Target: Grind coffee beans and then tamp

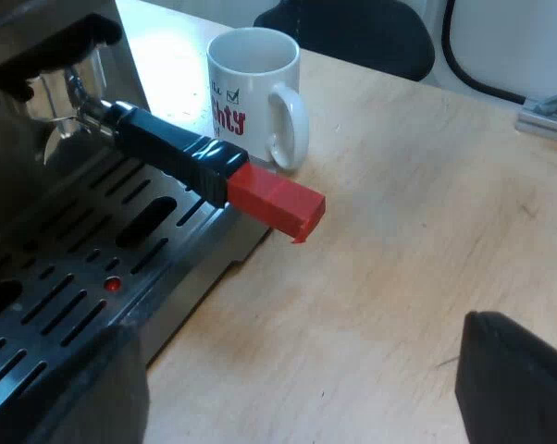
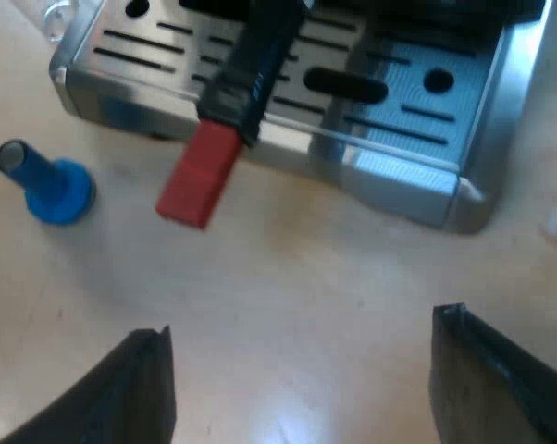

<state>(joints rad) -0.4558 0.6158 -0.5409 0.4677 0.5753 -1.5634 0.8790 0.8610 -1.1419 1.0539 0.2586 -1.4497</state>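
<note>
holder: metal holder [image 1: 70,97] sits locked into the espresso machine [image 1: 29,55] front, the basket end up under the machine's head
handle: dark handle [image 1: 172,148] runs out over the drip tray [image 1: 84,277], tilted slightly down; nothing is gripping it
red end: red end [image 1: 277,202] sticks out past the tray's edge and hangs above the surface [image 1: 427,231], not touching it
tray: slotted metal grille with a small red dot in one hole; the right wrist view shows its front lip and both front corners
mug: white mug [image 1: 251,92] with red lettering, upright on the surface just beside the machine; its grip faces the red end, close but not touching
tamper: blue tamper [image 2: 49,185] on the surface near a corner of the tray, apart from the red end; can't tell if it is upright or lying
left pincer: left pincer [image 1: 292,338] is spread wide with nothing between the fingers, over bare surface by the tray's edge, short of the red end
right pincer: right pincer [image 2: 302,324] is spread wide and empty, over the surface in front of the tray, facing the red end
</note>
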